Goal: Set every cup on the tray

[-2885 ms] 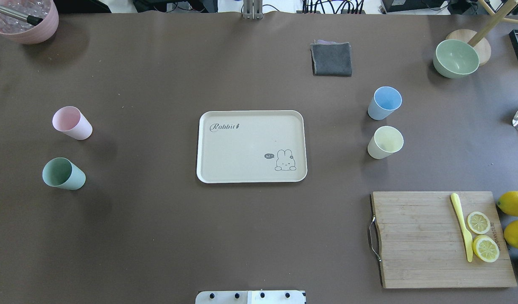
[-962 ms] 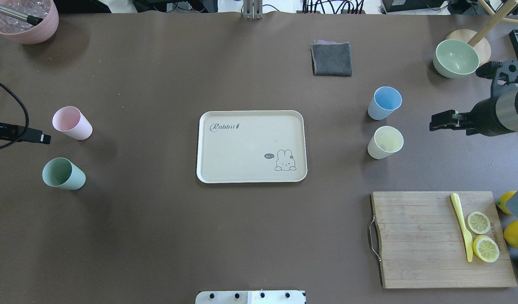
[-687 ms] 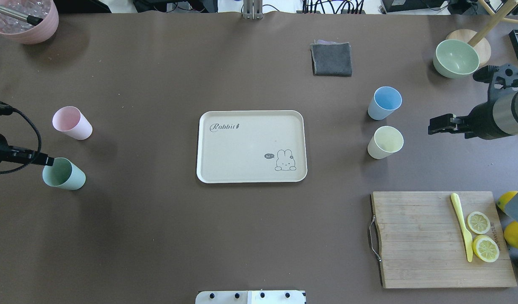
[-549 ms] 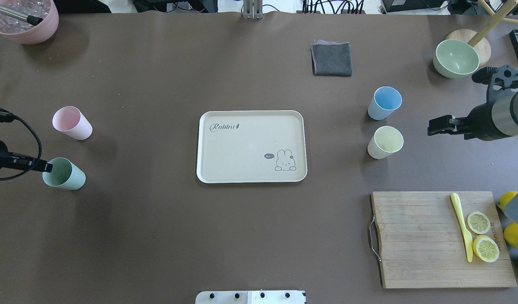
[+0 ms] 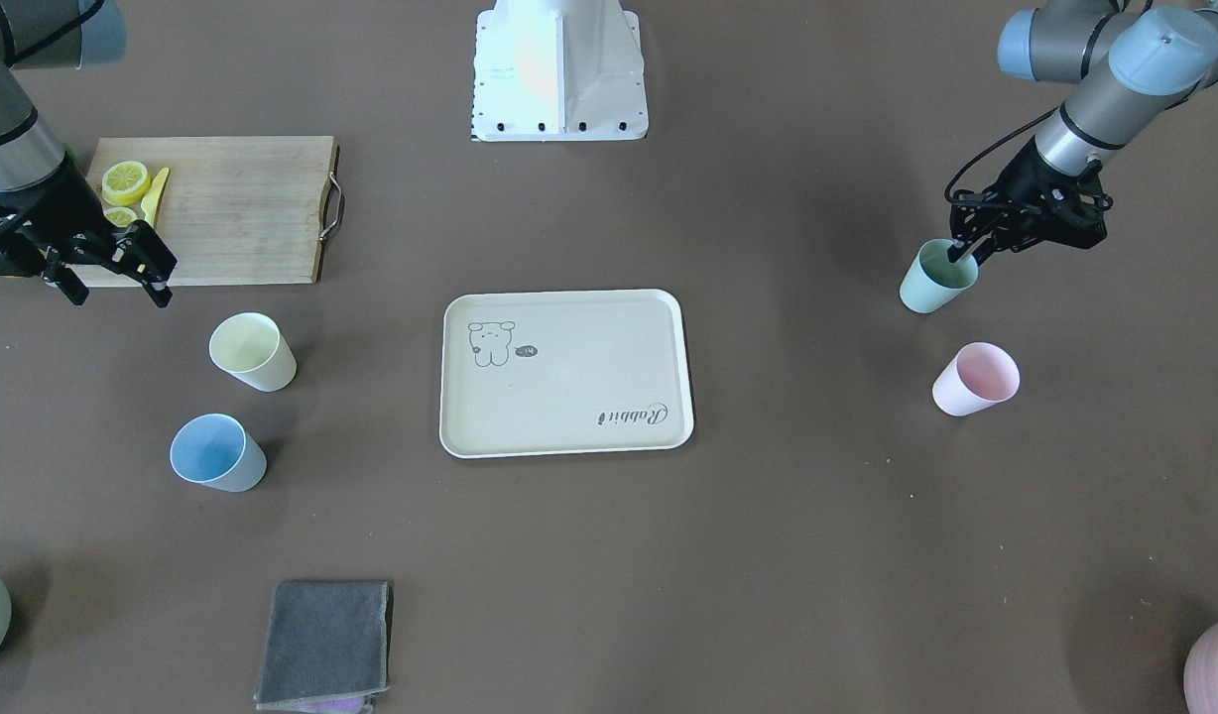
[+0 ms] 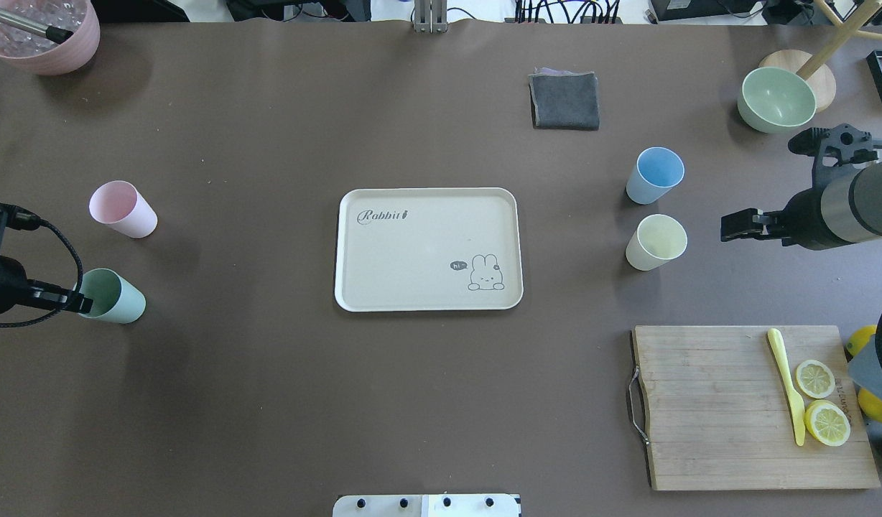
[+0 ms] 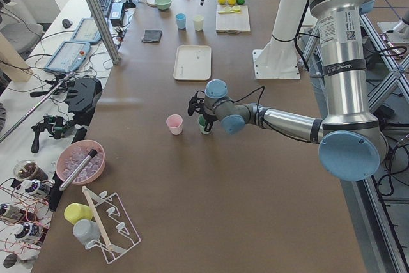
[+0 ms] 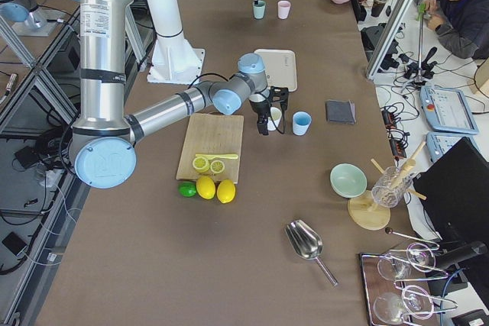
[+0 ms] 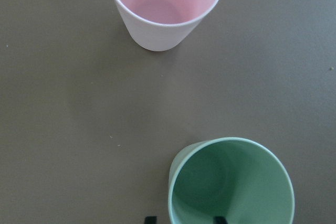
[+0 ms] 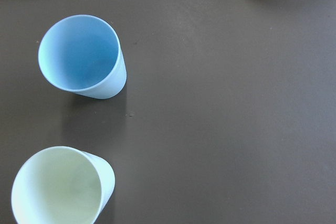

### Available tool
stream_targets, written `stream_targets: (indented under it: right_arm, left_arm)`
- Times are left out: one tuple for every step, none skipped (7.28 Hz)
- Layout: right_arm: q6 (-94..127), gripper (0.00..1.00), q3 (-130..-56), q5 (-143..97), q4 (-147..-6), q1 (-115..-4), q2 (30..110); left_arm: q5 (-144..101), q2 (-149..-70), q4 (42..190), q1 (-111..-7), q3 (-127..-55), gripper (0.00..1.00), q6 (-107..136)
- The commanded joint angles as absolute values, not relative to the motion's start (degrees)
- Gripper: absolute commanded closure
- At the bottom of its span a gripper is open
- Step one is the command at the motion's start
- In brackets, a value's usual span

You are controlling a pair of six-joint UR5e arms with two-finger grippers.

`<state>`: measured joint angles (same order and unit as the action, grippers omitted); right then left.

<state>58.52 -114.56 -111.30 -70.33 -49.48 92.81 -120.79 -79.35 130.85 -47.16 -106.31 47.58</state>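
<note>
Left wrist-mounted view: the left gripper (image 9: 185, 219), jaws apart, straddles the mint green cup's (image 9: 231, 182) near wall, one finger inside. Advisable: sink lower, pinch gently, lift straight. The right gripper (image 5: 113, 283), likewise apart, hangs just short of the pale yellow cup (image 5: 252, 352); the tray (image 5: 569, 382) lies well apart from both.

cups (image 6: 123, 208) (image 6: 125, 305) (image 6: 655, 174) (image 6: 656, 241): four
tray (image 6: 412, 251): one
board (image 6: 707, 409): one
lemon slices (image 6: 814, 378) (image 6: 827, 422): two
whole lemons (image 8: 206, 187) (image 8: 225, 191): two
lime (image 8: 187, 188): one
knife (image 6: 789, 388): one
cloth (image 6: 564, 100): one
bowl (image 6: 776, 99): one
pot (image 6: 53, 50): one
</note>
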Motion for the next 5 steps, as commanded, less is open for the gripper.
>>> stream_targets:
  right_arm:
    - [58.7, 0.24, -113.5, -110.9, -70.5, -48.3, 91.5]
    - [59.6, 0.3, -112.9, -111.1, -70.5, -47.8, 91.2]
    - [61.5, 0.36, -112.7, -111.5, -70.7, -47.3, 89.4]
    - [61.3, 0.37, -112.4, -113.3, -74.8, -47.3, 86.1]
    - [60.7, 0.37, -112.4, -113.6, -77.3, -47.4, 84.7]
  left_arm:
    - [-118.0, -79.8, 130.9, -47.1, -106.1, 1.0, 47.5]
    - [-117.7, -79.8, 130.9, -47.1, -106.1, 1.0, 47.5]
    - [-117.7, -79.8, 131.0, -47.1, -106.3, 1.0, 47.5]
    - [-117.7, -79.9, 131.0, -47.4, -107.3, 1.0, 47.6]
    - [-118.0, -80.0, 130.3, -47.7, -110.1, 1.0, 47.8]
